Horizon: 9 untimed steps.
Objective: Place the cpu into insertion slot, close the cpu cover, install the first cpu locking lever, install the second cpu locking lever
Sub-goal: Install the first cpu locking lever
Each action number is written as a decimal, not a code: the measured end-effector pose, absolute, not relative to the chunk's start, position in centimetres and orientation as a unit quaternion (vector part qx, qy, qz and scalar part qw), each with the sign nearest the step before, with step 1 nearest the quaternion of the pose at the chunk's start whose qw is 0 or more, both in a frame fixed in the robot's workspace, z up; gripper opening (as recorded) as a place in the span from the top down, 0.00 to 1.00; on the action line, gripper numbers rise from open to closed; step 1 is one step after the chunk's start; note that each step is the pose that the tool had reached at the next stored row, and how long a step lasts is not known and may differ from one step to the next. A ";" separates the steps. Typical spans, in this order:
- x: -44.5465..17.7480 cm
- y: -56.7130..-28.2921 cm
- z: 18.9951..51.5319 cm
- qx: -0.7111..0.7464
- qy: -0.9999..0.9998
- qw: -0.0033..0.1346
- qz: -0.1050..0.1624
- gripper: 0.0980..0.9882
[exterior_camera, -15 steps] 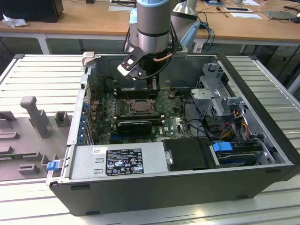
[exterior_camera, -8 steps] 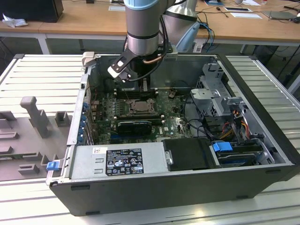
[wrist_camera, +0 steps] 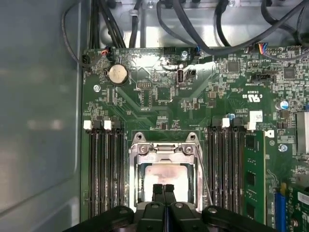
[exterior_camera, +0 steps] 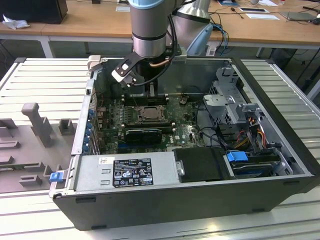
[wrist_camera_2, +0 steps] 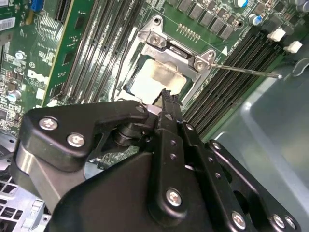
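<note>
The pincer's black body sits closest in both wrist views; the pincer (wrist_camera_2: 167, 94) has its two fingers pressed together with nothing between them, tips right over the cpu (wrist_camera: 164, 175), though I cannot tell whether they touch it; the cpu's pale face lies in the insertion slot (wrist_camera: 140, 183), and the cpu cover (wrist_camera: 163, 150) lies flat around it; the second wrist view shows a thin locking lever (wrist_camera_2: 246, 71) sticking out over the long black memory slots (wrist_camera_2: 222, 92), while the first wrist view adds a round coin cell (wrist_camera: 116, 74) and dark cables further along the green board; the exterior view takes in the arm (exterior_camera: 150, 30), dropping straight down into the open computer case (exterior_camera: 200, 202), which lies on the slatted grey desk (exterior_camera: 40, 75); a black-and-white printed label (exterior_camera: 132, 172) sits on the power supply
</note>
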<state>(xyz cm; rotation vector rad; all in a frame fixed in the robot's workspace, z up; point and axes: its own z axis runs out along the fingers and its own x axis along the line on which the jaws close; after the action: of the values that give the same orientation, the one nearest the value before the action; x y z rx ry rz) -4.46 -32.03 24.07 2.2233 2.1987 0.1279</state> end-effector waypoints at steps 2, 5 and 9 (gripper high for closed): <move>-4.5 -32.0 24.5 0.710 0.703 0.006 0.041 0.99; -4.5 -32.0 24.8 0.710 0.703 0.006 0.041 0.99; -4.5 -32.0 25.8 0.710 0.703 0.006 0.041 0.99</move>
<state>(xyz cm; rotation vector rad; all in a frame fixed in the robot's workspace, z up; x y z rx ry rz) -4.46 -32.03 25.84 2.2234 2.1989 0.1283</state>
